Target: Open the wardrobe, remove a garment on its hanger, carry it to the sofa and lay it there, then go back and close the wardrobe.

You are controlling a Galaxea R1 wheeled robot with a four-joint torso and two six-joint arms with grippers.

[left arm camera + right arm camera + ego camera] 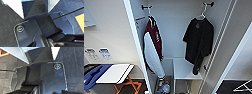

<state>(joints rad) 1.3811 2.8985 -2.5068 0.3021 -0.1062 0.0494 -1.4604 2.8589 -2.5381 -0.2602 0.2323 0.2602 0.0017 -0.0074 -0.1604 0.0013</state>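
In the wrist views, each arm's camera looked down past the robot's own dark plate onto dark carpet (75, 62), with white panel edges beyond; both tools were wide open and holding nothing.

In the head view, nearest the robot at the lower left, a small white-topped table (115, 73) on orange legs stood beside a blue chair (92, 75); behind them ran a pale wall.

The wardrobe (137, 45) stood open, its white door edges framing the interior. On the left inside, a maroon jacket (152, 47) with white sleeves hung from a dark peg; below it, on the wardrobe floor, lay some small items, possibly shoes, too blurred to identify. A white shelf (185, 70) occupied the lower right of the interior.

Farther in, on the right, the garment (199, 42), a black short-sleeved top, hung on the hanger (202, 13); the hanger's hook sat over a dark peg near the top; the garment's lower end dangled just over the shelf.
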